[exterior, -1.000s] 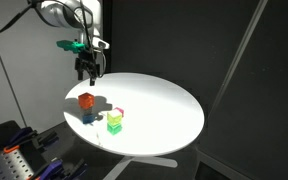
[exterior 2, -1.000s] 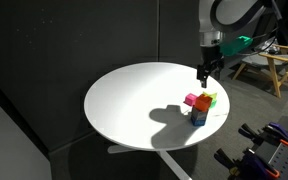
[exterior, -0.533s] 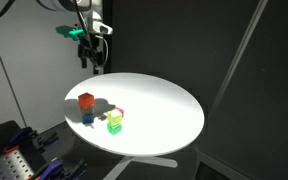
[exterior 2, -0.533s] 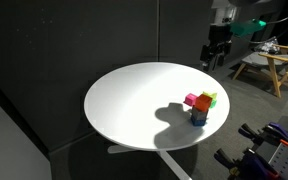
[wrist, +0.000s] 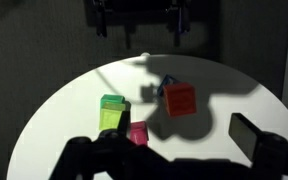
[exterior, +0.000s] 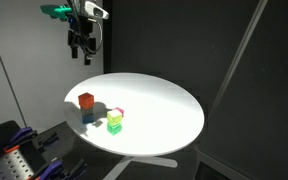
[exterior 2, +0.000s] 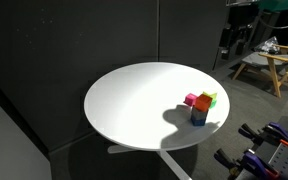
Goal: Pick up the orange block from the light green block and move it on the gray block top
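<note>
The orange block sits on top of a small stack at the table's edge, with a blue block at the bottom. It also shows in the wrist view. The gray block under it shows between it and the blue block. The light green block stands beside the stack on top of a darker green cube, and shows in the wrist view. My gripper hangs high above the table, open and empty. In an exterior view it is dark against the background.
A pink block lies next to the green pair. The round white table stands on a single foot. A wooden chair and tool racks stand beside the table.
The gripper has risen from well above the table to higher still, moving away from the blocks. The blocks have not moved.
</note>
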Motion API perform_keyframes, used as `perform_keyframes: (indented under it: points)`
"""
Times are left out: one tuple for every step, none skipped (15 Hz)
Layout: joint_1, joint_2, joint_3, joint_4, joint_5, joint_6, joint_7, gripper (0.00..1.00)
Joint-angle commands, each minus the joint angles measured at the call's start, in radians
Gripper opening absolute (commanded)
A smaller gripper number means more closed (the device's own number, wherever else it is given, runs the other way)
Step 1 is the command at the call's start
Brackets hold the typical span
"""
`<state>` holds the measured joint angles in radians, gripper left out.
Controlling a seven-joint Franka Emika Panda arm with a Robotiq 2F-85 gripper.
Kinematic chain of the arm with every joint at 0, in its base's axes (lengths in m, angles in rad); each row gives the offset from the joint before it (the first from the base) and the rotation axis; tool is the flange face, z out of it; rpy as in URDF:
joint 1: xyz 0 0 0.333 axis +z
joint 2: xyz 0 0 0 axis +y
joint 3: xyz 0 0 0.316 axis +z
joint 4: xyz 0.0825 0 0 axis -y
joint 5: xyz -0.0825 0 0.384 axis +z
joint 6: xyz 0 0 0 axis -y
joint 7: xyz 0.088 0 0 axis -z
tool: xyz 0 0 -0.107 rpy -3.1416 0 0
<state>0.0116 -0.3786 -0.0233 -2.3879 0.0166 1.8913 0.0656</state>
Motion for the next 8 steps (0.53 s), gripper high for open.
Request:
perform_keyframes:
  points:
    - [-0.028, -0.095, -0.014, 0.009, -0.007, -0.137, -0.033, 1.0]
    - [-0.036, -0.113, -0.016, 0.013, -0.013, -0.165, -0.031, 1.0]
    - [-0.043, -0.129, -0.018, 0.015, -0.017, -0.186, -0.029, 1.0]
    - [-0.049, -0.145, -0.02, 0.015, -0.021, -0.202, -0.029, 1.0]
    - [-0.055, -0.161, -0.022, 0.013, -0.025, -0.209, -0.028, 1.0]
    - [-0.06, -0.176, -0.024, 0.011, -0.026, -0.213, -0.03, 1.0]
    - [-0.059, -0.173, -0.02, 0.002, -0.02, -0.19, -0.02, 1.0]
    - [-0.062, -0.181, -0.02, -0.002, -0.019, -0.181, -0.02, 1.0]
